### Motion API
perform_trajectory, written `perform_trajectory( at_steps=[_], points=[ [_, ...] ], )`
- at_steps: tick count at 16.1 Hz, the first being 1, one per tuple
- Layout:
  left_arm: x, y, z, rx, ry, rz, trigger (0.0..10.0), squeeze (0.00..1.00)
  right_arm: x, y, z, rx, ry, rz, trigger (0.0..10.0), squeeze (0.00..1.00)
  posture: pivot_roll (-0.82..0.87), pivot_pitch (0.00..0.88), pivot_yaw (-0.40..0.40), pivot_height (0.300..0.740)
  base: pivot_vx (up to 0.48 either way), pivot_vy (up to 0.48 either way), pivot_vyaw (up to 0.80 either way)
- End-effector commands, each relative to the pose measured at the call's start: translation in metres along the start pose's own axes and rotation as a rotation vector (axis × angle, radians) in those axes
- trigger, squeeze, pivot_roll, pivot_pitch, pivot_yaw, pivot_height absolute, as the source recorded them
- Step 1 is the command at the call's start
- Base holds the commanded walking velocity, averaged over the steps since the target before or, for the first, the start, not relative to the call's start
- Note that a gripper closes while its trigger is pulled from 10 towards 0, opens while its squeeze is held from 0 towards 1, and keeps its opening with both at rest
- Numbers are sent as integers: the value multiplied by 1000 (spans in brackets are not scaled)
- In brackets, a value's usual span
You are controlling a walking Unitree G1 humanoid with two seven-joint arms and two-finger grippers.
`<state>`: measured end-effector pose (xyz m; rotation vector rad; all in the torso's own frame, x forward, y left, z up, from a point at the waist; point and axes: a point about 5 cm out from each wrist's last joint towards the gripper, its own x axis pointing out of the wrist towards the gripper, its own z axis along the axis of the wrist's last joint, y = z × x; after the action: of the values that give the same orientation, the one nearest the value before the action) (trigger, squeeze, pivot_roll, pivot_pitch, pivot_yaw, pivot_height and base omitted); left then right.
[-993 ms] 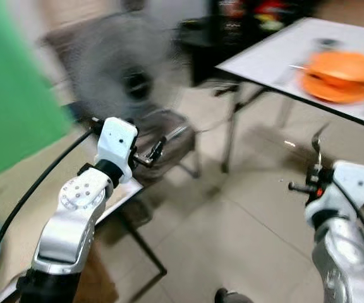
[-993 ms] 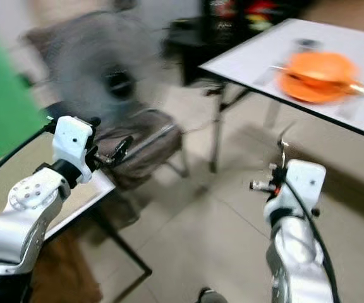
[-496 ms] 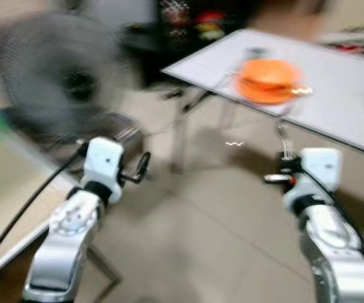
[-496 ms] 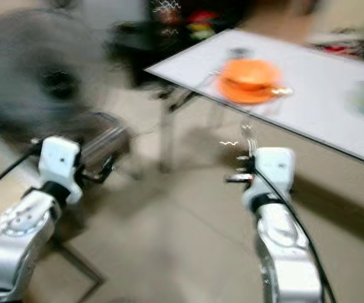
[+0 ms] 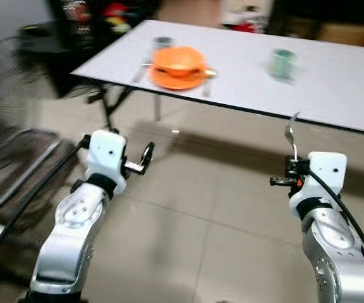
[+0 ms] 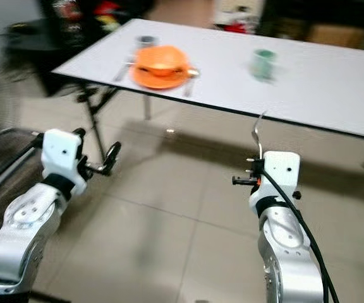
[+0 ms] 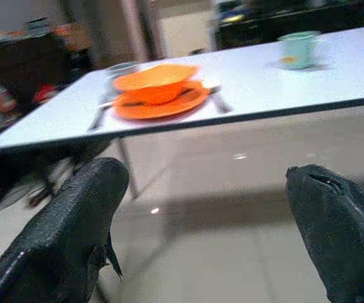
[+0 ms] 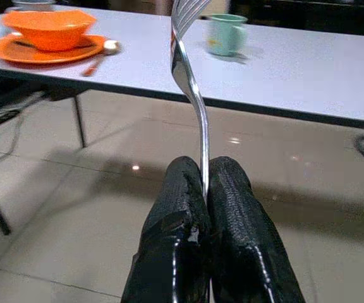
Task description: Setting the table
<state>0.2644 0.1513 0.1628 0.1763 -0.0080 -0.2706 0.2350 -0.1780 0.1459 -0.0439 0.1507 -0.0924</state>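
- Orange bowl (image 5: 178, 59) sits on orange plate (image 5: 177, 77) on the tabletop (image 5: 333, 82); green cup (image 5: 282, 63) apart
- Right tool (image 8: 204, 189) clamped on fork (image 8: 188, 69); left tool (image 7: 207, 221) spread apart, holding nothing

A table (image 5: 333, 76) stands ahead. On it, a bowl (image 5: 178, 59) sits in a plate (image 5: 169, 79) toward the table's left end, a cup (image 5: 282, 63) well to the right of the bowl (a spoon (image 8: 100, 55) lies just beside the plate).

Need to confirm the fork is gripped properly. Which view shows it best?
Right wrist view: the fork stands upright, its handle pinched between the right gripper fingers. Both eye views show it small and blurred.
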Motion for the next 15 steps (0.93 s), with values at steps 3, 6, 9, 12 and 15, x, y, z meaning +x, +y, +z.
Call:
perform_trajectory(
  at_steps=[3, 6, 9, 12, 15],
  points=[
    [0, -2, -2, -20, -3, -22, 10000, 43, -2, 3, 7, -28, -19, 33, 10000, 0, 58, 0, 27, 740, 0, 0, -533],
    [0, -5, -2, -24, -4, -33, 10000, 39, 1, 4, 10, -45, -23, 45, 10000, 0, 53, 0, 30, 740, 297, 0, 0],
    [-3, -2, -4, -22, 6, -25, 10000, 35, 6, 5, 9, -73, -9, 58, 10000, 0, 59, 0, 17, 740, 316, 0, -267],
    [-2, -4, -2, -18, 2, -39, 10000, 43, 4, 4, 9, -51, -4, 54, 10000, 0, 69, 0, 8, 740, 314, 0, -800],
    [-2, -6, -2, -14, 5, -56, 10000, 39, 2, 3, 9, -13, 5, 38, 10000, 0, 67, 0, 12, 740, 315, 0, -569]
  ],
)
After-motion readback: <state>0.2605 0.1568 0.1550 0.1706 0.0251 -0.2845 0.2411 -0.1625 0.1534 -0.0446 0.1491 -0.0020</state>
